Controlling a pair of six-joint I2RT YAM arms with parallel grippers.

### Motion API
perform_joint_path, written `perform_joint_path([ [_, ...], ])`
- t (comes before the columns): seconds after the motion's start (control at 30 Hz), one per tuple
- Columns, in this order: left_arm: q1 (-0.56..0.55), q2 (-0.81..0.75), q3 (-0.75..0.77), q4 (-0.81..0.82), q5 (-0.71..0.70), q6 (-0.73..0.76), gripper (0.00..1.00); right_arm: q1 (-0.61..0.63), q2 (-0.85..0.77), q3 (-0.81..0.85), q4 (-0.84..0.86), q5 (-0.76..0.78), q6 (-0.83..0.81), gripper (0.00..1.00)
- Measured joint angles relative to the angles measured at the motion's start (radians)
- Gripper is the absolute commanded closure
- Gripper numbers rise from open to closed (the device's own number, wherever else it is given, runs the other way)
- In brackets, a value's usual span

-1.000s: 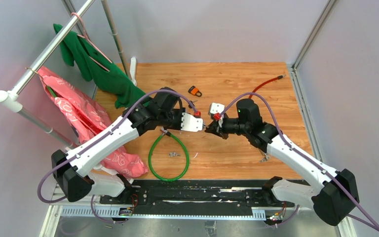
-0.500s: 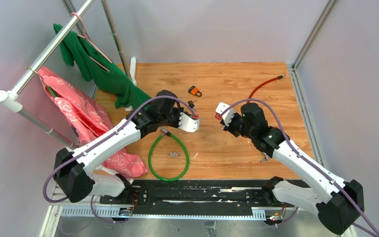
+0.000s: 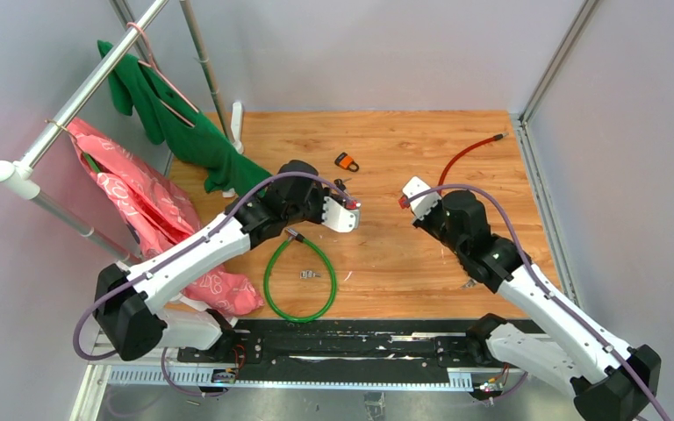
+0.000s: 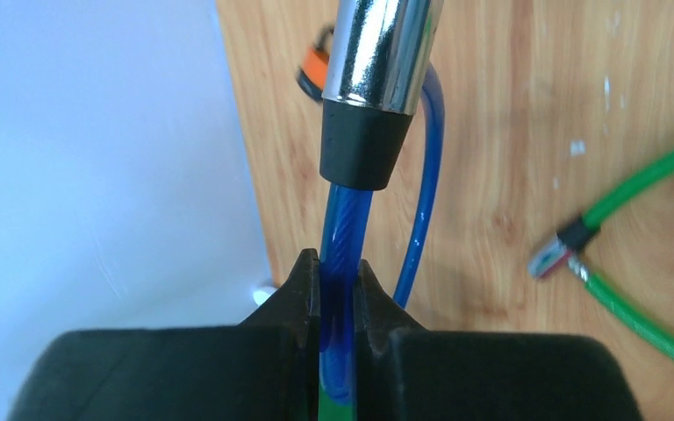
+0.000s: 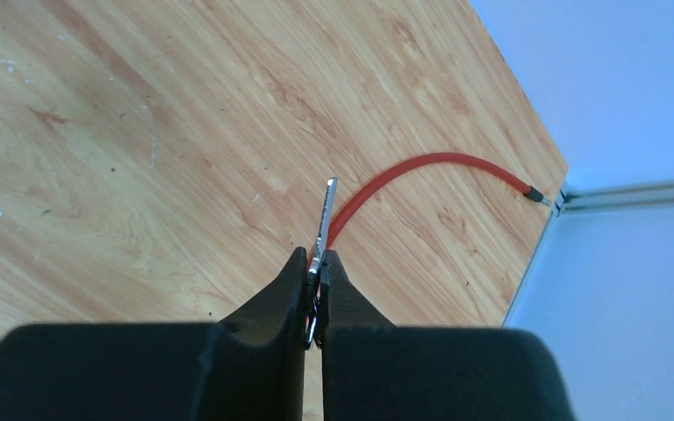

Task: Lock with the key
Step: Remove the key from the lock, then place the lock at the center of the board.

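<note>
Left tool (image 4: 336, 268) grips blue cable (image 4: 343, 219); right tool (image 5: 316, 260) pinches key (image 5: 327, 210).

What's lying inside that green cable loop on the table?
A small metal piece, perhaps keys, on bare wood. The left gripper is just beyond the far end of the green loop, hiding none of it.

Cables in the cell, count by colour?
Green cable: 1
Red cable: 1
Blue cable: 1
Total: 3
</note>
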Motion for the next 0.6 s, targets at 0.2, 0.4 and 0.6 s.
perform_joint_path([
  [0.2, -0.109, 0.041, 0.002, 0.236, 0.023, -0.078, 1.0, -0.059, -0.008, 0.009, 0.045, 0.082, 0.086, 1.0],
  [0.4, -0.185, 0.229, 0.003, 0.473, 0.064, -0.161, 1.0, -0.189, -0.079, 0.009, 0.089, 0.115, 0.165, 1.0],
  [0.6, -0.262, 0.404, 0.003, 0.59, 0.111, -0.23, 1.0, -0.222, -0.105, 0.009, 0.098, 0.079, 0.192, 1.0],
])
